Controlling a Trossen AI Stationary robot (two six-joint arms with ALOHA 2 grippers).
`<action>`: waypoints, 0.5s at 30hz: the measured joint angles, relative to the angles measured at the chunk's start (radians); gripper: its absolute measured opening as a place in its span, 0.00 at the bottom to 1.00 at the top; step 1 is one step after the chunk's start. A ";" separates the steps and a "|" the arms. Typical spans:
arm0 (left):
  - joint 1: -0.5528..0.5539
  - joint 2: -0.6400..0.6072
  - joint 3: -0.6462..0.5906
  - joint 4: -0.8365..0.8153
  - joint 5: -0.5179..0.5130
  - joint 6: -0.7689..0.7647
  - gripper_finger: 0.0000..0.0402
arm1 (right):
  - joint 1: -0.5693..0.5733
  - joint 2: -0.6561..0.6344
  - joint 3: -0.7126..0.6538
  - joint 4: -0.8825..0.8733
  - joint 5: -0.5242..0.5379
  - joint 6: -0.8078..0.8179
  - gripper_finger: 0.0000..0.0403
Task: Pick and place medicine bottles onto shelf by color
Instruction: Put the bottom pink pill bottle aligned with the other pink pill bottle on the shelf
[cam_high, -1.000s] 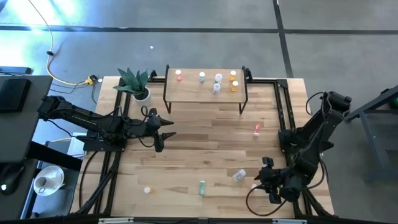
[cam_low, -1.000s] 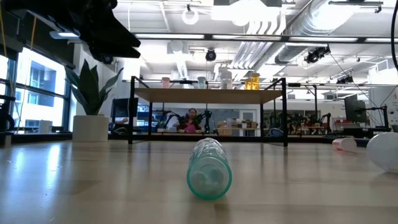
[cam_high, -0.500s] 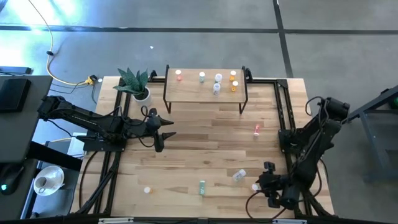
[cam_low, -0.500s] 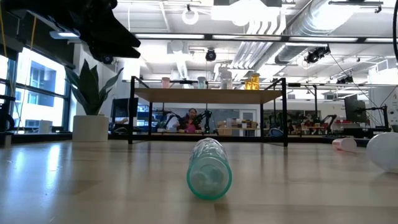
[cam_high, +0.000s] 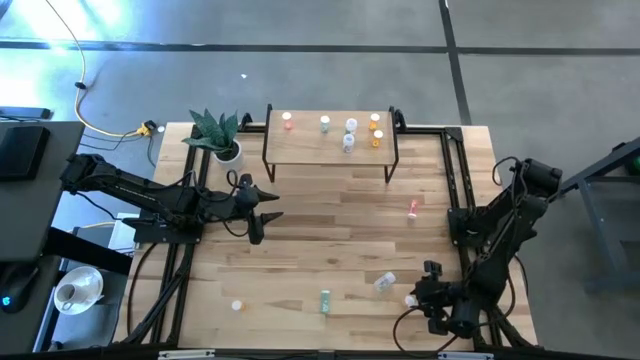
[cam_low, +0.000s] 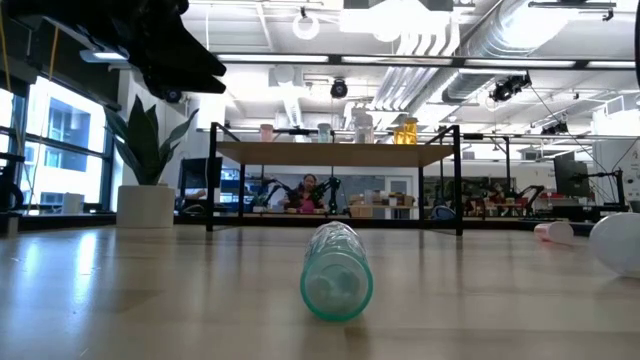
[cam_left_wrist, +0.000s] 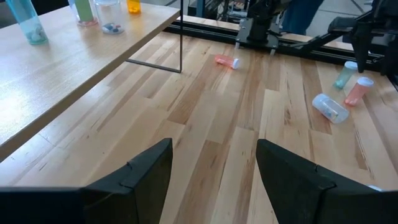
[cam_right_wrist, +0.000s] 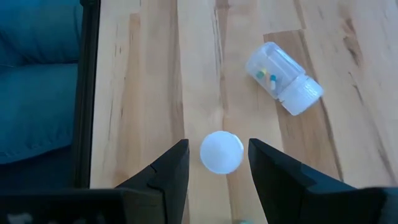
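Observation:
The shelf (cam_high: 330, 148) stands at the table's far edge and carries several upright medicine bottles (cam_high: 349, 133). On the table lie a pink bottle (cam_high: 412, 208), a clear bottle (cam_right_wrist: 285, 79), a green bottle (cam_low: 337, 270) and a small orange one (cam_high: 237, 305). Near the table's near right corner an upright bottle shows only its round white cap (cam_right_wrist: 221, 151). My right gripper (cam_right_wrist: 217, 155) is open above it, pointing down, one finger on either side of the cap without touching. My left gripper (cam_left_wrist: 214, 168) is open and holds nothing, raised over the table's left half.
A potted plant (cam_high: 218, 135) stands left of the shelf. Black frame rails (cam_high: 455, 170) run along the table's right side, and one rail (cam_right_wrist: 86, 93) lies close beside my right gripper. The clear bottle lies a short way from the capped one.
My right gripper has sunk and gone toward the table's near edge, coming over the upright white-capped bottle. Its finger gap has stayed the same. No bottle has moved.

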 joint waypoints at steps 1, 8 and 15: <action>0.000 0.000 0.000 0.000 0.000 0.000 0.56 | 0.000 0.007 0.000 0.012 0.000 -0.002 0.39; 0.000 0.000 0.000 0.000 0.000 0.000 0.56 | -0.001 0.052 0.000 0.032 -0.001 -0.019 0.39; 0.000 0.000 0.000 0.000 0.000 -0.002 0.56 | -0.001 0.058 0.000 0.028 -0.016 -0.018 0.39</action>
